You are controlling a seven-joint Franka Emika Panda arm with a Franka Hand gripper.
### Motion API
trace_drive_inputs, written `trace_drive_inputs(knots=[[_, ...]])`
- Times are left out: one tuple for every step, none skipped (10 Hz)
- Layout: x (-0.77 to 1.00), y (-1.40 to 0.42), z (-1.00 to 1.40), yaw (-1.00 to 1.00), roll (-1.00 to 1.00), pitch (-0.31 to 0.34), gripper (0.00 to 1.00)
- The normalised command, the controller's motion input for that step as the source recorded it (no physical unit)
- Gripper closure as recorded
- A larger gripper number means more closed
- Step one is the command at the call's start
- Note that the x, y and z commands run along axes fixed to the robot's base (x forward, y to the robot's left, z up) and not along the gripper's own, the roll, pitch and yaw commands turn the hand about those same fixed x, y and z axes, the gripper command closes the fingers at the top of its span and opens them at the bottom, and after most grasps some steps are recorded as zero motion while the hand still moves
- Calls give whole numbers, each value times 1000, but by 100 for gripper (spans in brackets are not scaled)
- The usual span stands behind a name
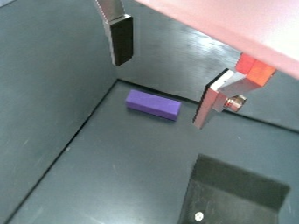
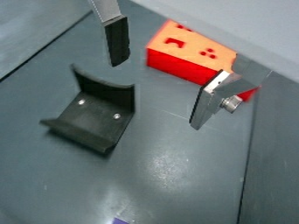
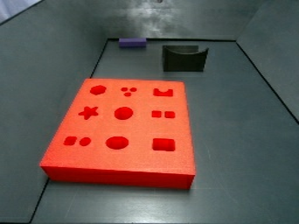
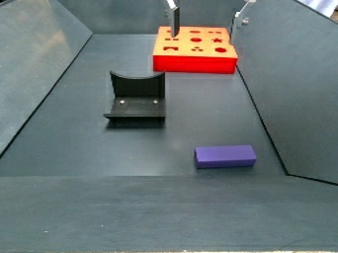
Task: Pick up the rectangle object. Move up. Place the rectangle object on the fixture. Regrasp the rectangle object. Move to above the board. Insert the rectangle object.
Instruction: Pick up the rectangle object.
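**Open hand high up, block not yet picked**

The hand point(image 4: 207, 18) hangs high with its fingers point(image 1: 119, 39) spread wide and nothing between them; in a side view it shows at the far end, above the board point(image 4: 196, 49). The block point(image 4: 224, 156) lies flat on the floor, near and to the right in that view, well apart from the fixture point(image 4: 136, 100) and from the board.

The step in hand looks to be the pick-up, not yet begun. To do it well, I would bring the hand over the block's middle, turn the fingers to face its two long sides, and come straight down so the pads close across the narrow width. A square, centred grip should make the later hand-over at the fixture easier.

For room: in a wrist view the block point(image 1: 153, 103) sits near a seam where the floor meets a sloping wall, so the finger on that side has less space; a tilted approach could scrape the wall. The floor between block and fixture is bare, and the path up looks free. The board's red edge point(image 2: 193, 52) is well clear of the block.
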Motion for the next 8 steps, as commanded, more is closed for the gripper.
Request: trace_drive_inputs(knots=[[0,0,-74,-1000,0,0,0],[0,0,-140,-1000,13,0,0],[-34,43,-226,-926,23,0,0],[-40,166,-289,-814,20,0,0],[0,166,-340,-826,27,0,0],[0,111,-329,-897,11,0,0],[0,54,-323,-954,0,0,0],[0,34,-323,-971,0,0,0]])
